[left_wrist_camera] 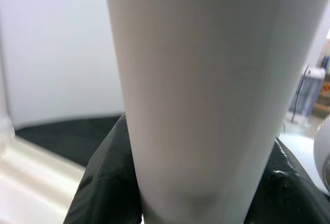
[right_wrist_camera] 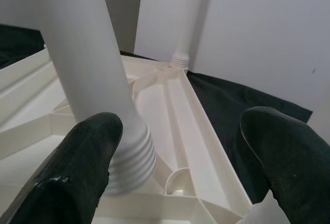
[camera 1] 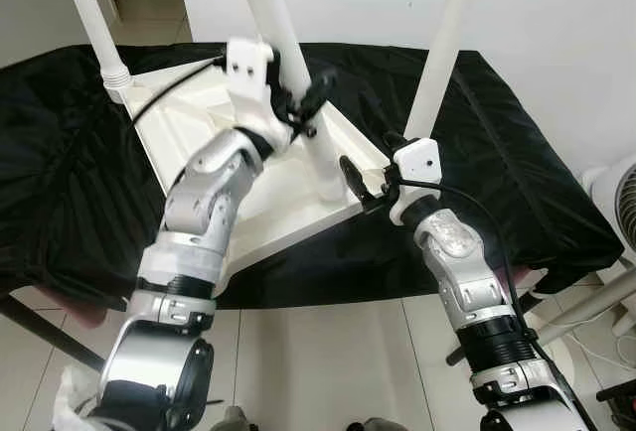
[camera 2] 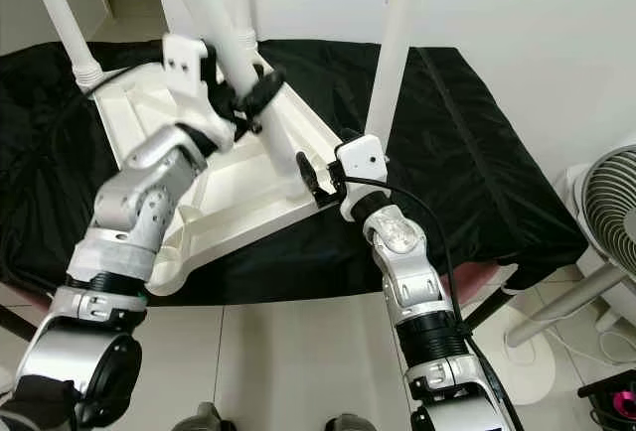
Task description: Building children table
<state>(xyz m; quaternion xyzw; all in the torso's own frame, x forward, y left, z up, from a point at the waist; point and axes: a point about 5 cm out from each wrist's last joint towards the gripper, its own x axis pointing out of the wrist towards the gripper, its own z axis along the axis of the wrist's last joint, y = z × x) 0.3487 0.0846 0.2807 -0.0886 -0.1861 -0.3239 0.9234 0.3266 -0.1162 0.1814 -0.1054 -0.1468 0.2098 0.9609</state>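
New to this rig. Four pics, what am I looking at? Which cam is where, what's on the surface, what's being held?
It is a humanoid robot with two silver arms, each ending in a two-fingered black pincer. The two wide pictures come from a stereo camera on its head, looking down; the other two come from cameras on each wrist, looking along the fingers.

A white children's tabletop lies upside down on a black cloth, with white legs standing up from its corners. The left pincer is shut on the near leg, seen close up in the left wrist view. The right pincer is open at the tabletop's near corner, holding nothing.
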